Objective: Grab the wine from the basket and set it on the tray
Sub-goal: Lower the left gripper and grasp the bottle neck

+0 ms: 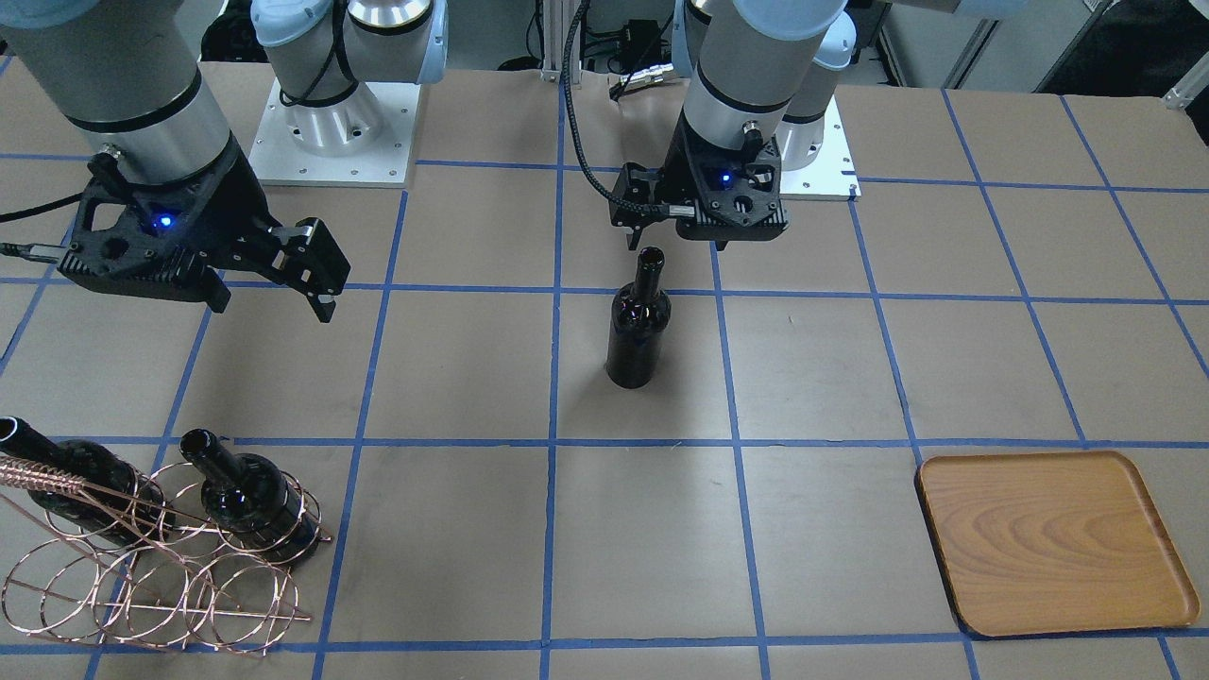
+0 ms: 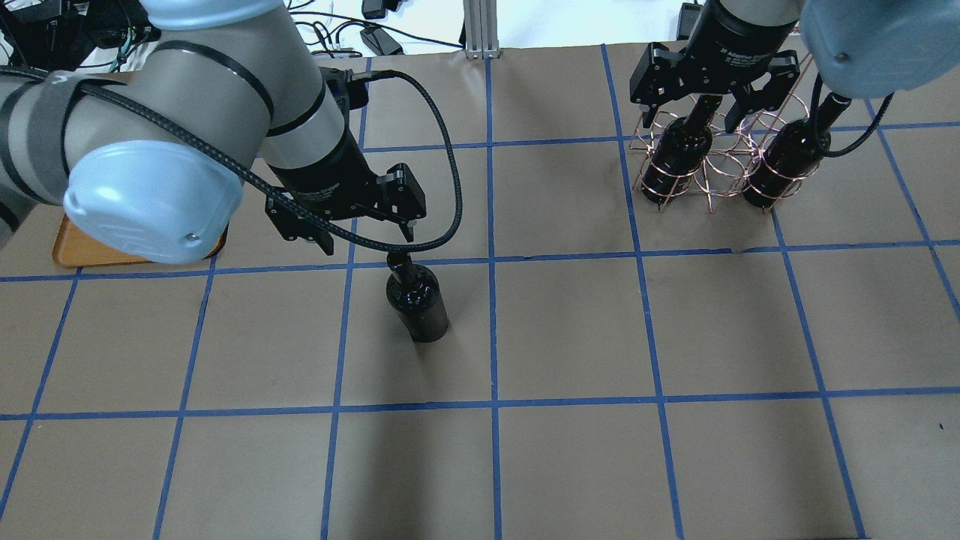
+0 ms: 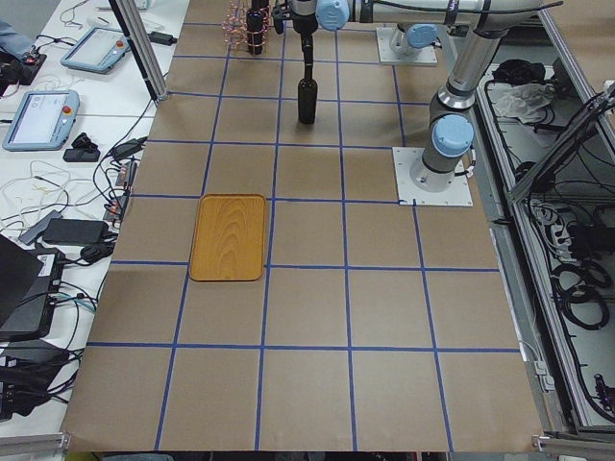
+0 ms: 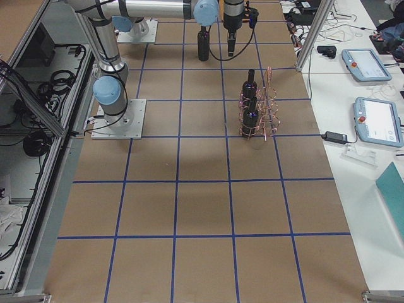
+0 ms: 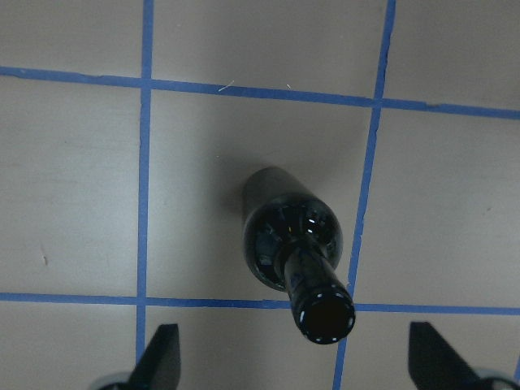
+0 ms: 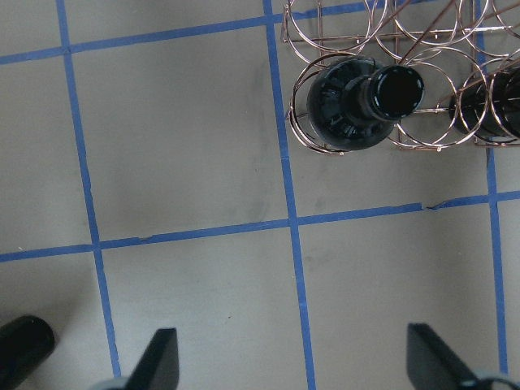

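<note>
One wine bottle (image 1: 638, 326) stands upright on the table near the middle, also seen in the overhead view (image 2: 417, 301) and the left wrist view (image 5: 291, 237). My left gripper (image 1: 677, 242) (image 2: 367, 240) hangs open just above and behind its mouth, empty. Two more wine bottles (image 1: 247, 502) (image 1: 71, 474) sit in the copper wire basket (image 1: 142, 590) (image 2: 721, 174). My right gripper (image 1: 274, 300) (image 2: 694, 109) is open and empty, above the table beside the basket. The wooden tray (image 1: 1048, 543) (image 3: 229, 237) lies empty; in the overhead view my left arm hides most of it.
Brown table with a blue tape grid. The arm base plates (image 1: 332, 132) stand at the robot's edge. The basket's twisted handle (image 1: 42, 470) sticks up between the bottles. Tablets and cables (image 3: 38, 120) lie off the table's far edge.
</note>
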`<state>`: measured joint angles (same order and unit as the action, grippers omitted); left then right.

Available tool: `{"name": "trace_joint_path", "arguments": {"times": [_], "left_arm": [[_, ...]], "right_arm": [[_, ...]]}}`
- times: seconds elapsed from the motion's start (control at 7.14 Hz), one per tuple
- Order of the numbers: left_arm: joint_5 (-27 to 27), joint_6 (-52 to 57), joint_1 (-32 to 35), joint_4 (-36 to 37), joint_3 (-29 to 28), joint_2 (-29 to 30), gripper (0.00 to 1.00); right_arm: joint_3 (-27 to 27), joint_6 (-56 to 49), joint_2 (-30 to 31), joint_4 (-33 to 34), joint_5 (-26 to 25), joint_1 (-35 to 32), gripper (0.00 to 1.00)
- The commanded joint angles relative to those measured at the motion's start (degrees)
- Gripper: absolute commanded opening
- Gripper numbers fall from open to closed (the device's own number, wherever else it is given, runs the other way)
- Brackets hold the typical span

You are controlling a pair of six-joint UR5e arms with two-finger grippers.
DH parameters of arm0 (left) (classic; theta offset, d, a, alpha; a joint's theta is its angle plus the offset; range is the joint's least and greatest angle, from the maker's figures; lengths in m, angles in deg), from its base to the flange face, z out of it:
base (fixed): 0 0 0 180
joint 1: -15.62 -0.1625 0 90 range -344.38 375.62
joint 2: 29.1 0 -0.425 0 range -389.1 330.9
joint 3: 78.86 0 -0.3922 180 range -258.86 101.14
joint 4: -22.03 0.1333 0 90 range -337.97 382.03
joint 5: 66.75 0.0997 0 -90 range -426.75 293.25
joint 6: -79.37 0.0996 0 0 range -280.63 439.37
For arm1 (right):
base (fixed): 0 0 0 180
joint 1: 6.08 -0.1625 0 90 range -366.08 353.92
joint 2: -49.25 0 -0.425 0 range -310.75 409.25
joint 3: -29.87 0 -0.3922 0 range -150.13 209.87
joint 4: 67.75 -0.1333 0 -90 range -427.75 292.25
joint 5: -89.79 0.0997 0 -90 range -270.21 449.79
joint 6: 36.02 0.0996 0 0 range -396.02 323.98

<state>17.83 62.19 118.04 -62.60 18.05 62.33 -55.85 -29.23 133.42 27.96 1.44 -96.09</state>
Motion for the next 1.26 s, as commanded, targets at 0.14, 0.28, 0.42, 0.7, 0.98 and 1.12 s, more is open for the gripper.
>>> {"name": "trace_joint_path", "arguments": {"times": [0.14, 0.28, 0.42, 0.7, 0.98, 1.12], "left_arm": [[0.2, -1.8, 1.4, 0.7, 0.7, 1.9, 1.0], [0.4, -1.8, 1.3, 1.4, 0.9, 2.7, 0.98], [0.5, -2.1, 1.5, 2.0, 1.1, 3.3, 0.95], [0.5, -2.2, 1.4, 2.7, 1.4, 3.7, 0.85], [0.5, -2.2, 1.4, 2.7, 1.5, 4.0, 0.79], [0.5, -2.2, 1.4, 2.7, 1.8, 4.1, 0.76]], "right_arm": [[-0.1, 0.1, 0.6, -0.8, -0.1, -0.1, 1.0], [-0.1, 0.1, 0.8, -0.8, 0.1, -0.1, 1.0], [-0.1, 0.0, 0.8, -0.9, 0.1, -0.1, 1.0], [-0.1, -0.1, 0.9, -0.8, 0.3, -0.1, 1.0], [-0.1, 0.0, 0.9, -1.0, 0.1, -0.1, 1.0], [-0.2, 0.3, 0.9, -1.0, 0.0, -0.1, 1.0]]}}
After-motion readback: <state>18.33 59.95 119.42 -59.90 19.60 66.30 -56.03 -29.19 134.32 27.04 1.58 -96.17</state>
